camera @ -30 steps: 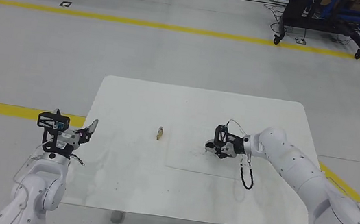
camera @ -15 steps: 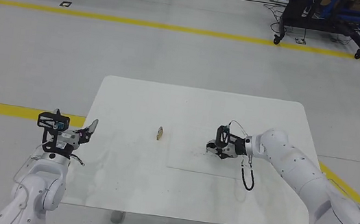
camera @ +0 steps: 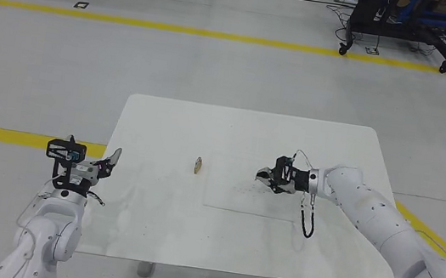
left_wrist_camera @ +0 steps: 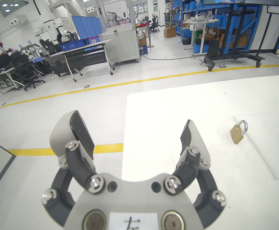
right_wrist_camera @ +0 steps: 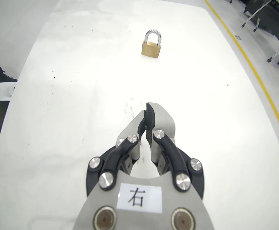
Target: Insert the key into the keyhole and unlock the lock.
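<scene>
Right wrist view: brass padlock (right_wrist_camera: 152,49) (curved steel shackle (right_wrist_camera: 153,31)); right pincer (right_wrist_camera: 145,110) clenched, left pincer (left_wrist_camera: 133,130) released.

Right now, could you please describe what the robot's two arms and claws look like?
The left arm and right arm are glossy white rounded shells. A black cable loops from the right wrist. The left claw and right claw match: grey metal plate, black links, silver screws, pale fingers with black ribbed pads, and a white label bearing a black character.
</scene>
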Available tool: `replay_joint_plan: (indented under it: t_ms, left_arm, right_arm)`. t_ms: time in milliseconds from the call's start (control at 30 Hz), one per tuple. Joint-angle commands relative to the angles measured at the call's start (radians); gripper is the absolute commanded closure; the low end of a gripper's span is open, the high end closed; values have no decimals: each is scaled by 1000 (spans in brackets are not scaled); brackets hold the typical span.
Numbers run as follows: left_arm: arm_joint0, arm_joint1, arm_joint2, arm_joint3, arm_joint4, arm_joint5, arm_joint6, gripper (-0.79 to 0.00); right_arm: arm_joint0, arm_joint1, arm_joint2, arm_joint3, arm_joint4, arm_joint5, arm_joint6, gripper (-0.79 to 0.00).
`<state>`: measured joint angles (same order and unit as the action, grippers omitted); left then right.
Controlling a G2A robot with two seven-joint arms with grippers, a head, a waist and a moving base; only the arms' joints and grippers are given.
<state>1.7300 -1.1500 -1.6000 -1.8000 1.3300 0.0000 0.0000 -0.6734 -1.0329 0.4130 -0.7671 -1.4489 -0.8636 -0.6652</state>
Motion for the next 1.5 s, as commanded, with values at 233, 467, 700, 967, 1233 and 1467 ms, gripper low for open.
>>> replay_joint_plan:
  t_ms: [233, 467, 700, 967, 1233, 1467]
  left_arm:
    - [0, 0, 0, 0, 0, 0, 0, -785]
    - [0, 0, 0, 0, 0, 0, 0, -785]
    - [0, 0, 0, 0, 0, 0, 0, -785]
    - [0, 0, 0, 0, 0, 0, 0, -785]
    - [0, 0, 0, 0, 0, 0, 0, -785]
    - [-10, 0, 1, 16, -83, -99, -31, -785]
  right_arm:
    - [-9, 12, 11, -17, -8, 3, -29, 0]
    - [-61, 10, 36, -39, 85, -35, -166, 0]
    - [-136, 0, 77, -89, 338, -56, -236, 0]
    - [-176, 14, 131, -154, 472, -110, -182, 0]
    - [-176, 14, 131, -154, 472, -110, -182, 0]
    - [-176, 14, 131, -154, 472, -110, -182, 0]
